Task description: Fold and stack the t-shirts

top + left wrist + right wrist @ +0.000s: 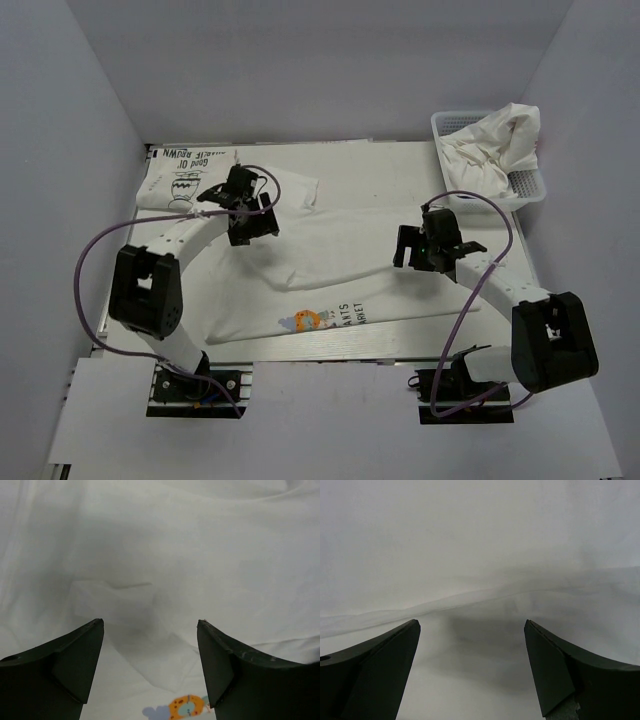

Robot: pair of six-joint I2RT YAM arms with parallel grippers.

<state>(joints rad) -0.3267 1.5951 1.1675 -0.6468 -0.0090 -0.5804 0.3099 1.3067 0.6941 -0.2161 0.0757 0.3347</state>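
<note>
A white t-shirt with a small orange print lies spread across the middle of the table, partly folded over itself. My left gripper is open and empty just above its left part; the cloth and the orange print show between the fingers in the left wrist view. My right gripper is open and empty above the shirt's right part, over a fold line. A folded white t-shirt with black lettering lies at the back left.
A white mesh basket at the back right holds crumpled white shirts. Grey walls close in the table on three sides. Purple cables loop from both arms.
</note>
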